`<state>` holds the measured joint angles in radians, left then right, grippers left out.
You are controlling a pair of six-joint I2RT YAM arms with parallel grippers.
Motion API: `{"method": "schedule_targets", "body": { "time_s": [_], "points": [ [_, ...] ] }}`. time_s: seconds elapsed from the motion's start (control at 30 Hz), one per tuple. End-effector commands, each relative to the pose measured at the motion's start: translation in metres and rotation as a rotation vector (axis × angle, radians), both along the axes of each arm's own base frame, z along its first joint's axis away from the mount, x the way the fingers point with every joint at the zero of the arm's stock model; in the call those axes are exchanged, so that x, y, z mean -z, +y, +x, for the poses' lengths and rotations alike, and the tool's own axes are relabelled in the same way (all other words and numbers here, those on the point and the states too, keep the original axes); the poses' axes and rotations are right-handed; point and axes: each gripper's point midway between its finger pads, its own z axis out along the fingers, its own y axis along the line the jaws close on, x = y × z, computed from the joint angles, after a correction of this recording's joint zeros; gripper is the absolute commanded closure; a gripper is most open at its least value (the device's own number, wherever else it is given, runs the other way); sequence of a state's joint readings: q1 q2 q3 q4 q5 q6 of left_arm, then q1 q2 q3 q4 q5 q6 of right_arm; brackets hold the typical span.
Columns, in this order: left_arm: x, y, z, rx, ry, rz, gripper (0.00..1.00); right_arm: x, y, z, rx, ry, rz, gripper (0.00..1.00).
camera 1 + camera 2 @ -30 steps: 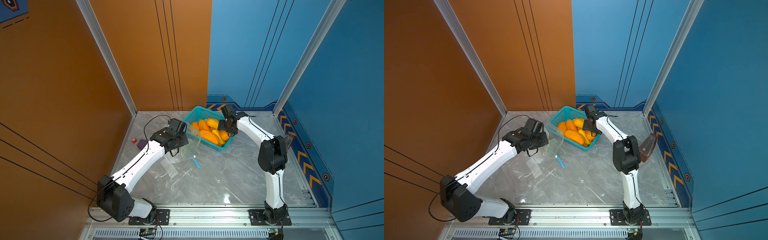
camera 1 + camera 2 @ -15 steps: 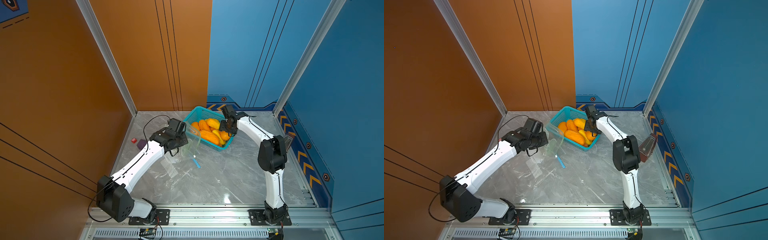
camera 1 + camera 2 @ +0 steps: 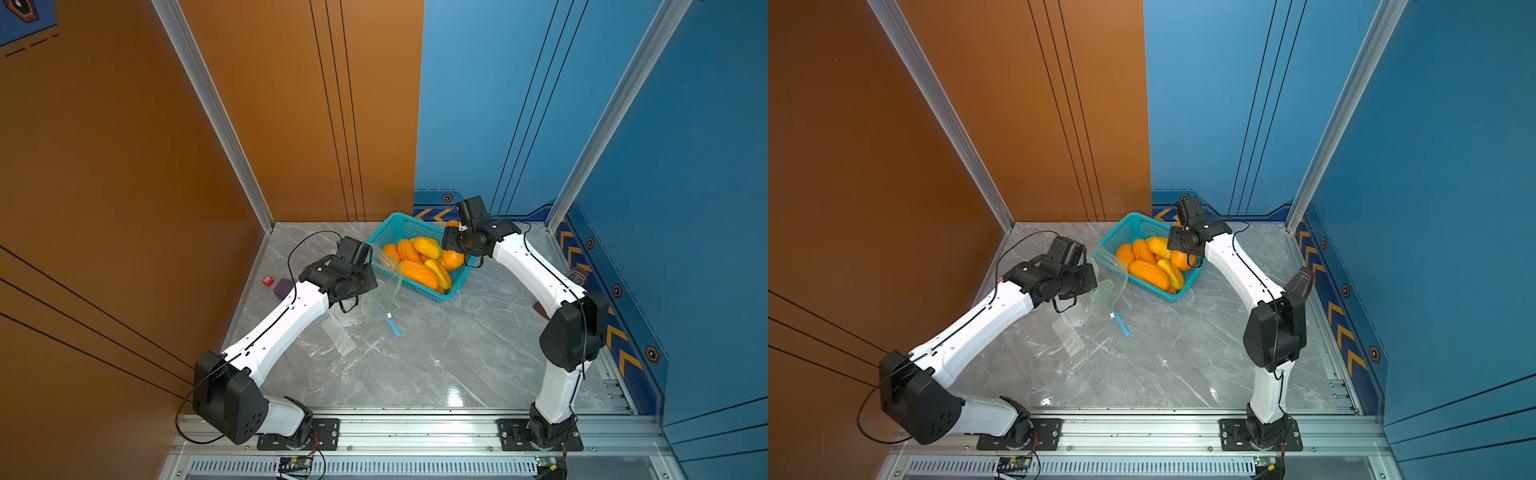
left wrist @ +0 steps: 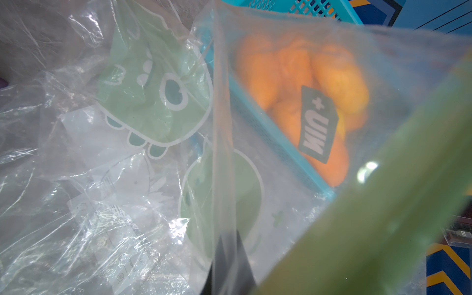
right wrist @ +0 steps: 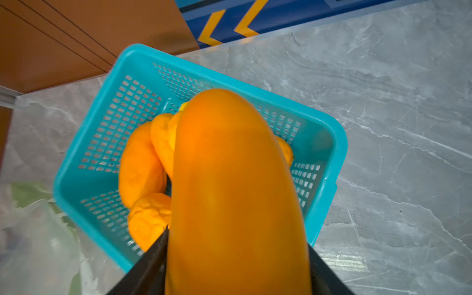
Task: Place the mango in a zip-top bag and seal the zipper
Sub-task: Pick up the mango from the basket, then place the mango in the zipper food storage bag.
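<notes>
**A:** Where is the mango (image 5: 235, 178)?

**B:** In the right gripper (image 5: 237, 240). In the right wrist view it fills the centre of the frame, with a dark jaw pressed on each side of its near end. It hangs above the teal basket (image 3: 399, 220), outside the bag.

**A:** And in the top views?

**B:** The basket sits mid-frame, near the back wall. The right arm reaches over its right corner, and the held fruit shows as an orange patch under the wrist. The other mangoes (image 3: 417, 274) lie piled in the basket.

**A:** What about the left gripper (image 4: 228, 250)?

**B:** Its jaws are closed tight on the rim of the zip-top bag (image 3: 388, 286). The left wrist view shows the clear film pinched at the bottom centre of the frame.

**A:** Where does the bag stand?

**B:** Close against the basket's left side; I cannot tell whether they touch. The pinched rim stands raised and the mouth gapes. The rest of the film trails toward the lower left over the grey surface (image 3: 436, 365). The blue zipper strip (image 3: 394, 328) lies just below the bag.
</notes>
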<state>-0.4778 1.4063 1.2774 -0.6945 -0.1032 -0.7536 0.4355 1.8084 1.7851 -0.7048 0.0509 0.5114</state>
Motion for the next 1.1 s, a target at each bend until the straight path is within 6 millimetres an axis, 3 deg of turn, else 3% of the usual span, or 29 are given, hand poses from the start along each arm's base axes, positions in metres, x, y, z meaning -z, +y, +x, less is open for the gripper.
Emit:
{"method": "schedule_targets", "body": {
  "time_s": [0.0,0.17,0.5,0.77,1.07],
  "points": [
    [-0.012,0.000,0.002,0.001,-0.029,-0.027,1.00,-0.024,0.026,-0.023,-0.101,-0.068,0.047,0.93],
    [-0.007,0.000,0.002,0.014,-0.018,-0.025,1.00,-0.052,0.057,-0.064,-0.192,-0.123,0.100,0.94],
    [-0.013,-0.012,0.005,0.078,-0.030,-0.033,1.00,-0.074,0.109,-0.134,-0.368,-0.133,0.242,0.96],
    [-0.015,-0.019,0.002,0.152,-0.050,-0.005,1.00,-0.060,0.124,-0.165,-0.445,-0.031,0.326,0.98],
    [-0.019,-0.024,-0.009,0.206,-0.070,0.007,1.00,-0.040,0.140,-0.183,-0.525,0.098,0.352,0.98]
  ]
}}
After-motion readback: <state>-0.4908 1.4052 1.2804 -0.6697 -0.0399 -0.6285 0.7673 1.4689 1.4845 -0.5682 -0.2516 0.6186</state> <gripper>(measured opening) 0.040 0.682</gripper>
